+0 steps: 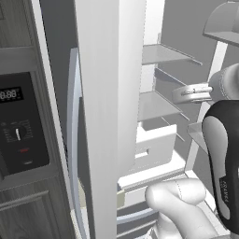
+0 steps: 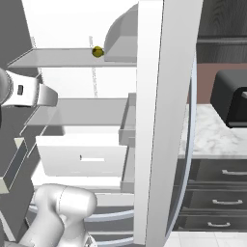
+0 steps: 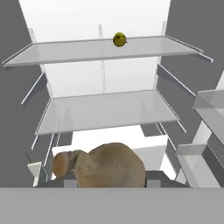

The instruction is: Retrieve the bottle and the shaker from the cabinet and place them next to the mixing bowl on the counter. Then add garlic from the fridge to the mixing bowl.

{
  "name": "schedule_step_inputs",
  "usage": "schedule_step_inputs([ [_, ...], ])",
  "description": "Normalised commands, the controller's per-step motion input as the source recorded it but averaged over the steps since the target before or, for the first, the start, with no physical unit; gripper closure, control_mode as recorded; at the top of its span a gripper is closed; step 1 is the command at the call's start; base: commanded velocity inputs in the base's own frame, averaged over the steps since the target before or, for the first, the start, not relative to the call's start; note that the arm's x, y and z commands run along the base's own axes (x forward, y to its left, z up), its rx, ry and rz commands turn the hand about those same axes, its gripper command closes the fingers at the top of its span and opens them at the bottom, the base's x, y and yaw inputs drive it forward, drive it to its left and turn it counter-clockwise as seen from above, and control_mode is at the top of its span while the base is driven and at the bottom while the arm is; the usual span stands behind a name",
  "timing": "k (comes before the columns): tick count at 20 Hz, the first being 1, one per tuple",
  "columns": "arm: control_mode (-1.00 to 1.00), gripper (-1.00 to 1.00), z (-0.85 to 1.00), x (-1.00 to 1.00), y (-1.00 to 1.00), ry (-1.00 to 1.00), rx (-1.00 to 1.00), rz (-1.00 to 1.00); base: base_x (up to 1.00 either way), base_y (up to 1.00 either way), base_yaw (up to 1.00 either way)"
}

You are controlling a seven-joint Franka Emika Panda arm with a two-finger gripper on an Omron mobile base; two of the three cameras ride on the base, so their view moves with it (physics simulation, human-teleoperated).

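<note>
Holding a tan, lumpy garlic bulb [image 3: 103, 165] between its fingers, the end effector [image 3: 107, 181] sits in front of the open fridge. Farther up, a small yellow fruit [image 3: 119, 40] rests on the top shelf [image 3: 65, 50].

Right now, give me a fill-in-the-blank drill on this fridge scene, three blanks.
1. The garlic sits between the tips of the ____.
2. The small yellow-green fruit rests on the ____ glass shelf.
3. The fridge door stands ____.

Missing words: pincer; top; open
</note>
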Motion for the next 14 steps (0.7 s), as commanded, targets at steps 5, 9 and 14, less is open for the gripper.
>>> schedule_step_inputs([
  [5, 1.00, 1.00, 0.00, 0.00, 0.00, 0.00, 0.00, 0.00, -0.01, 0.00, 0.00],
  [9, 1.00, 1.00, 0.00, 0.00, 0.00, 0.00, 0.00, 0.00, -0.60, 0.00, -0.01],
  [14, 1.00, 1.00, 0.00, 0.00, 0.00, 0.00, 0.00, 0.00, -1.00, 0.00, -0.11],
])
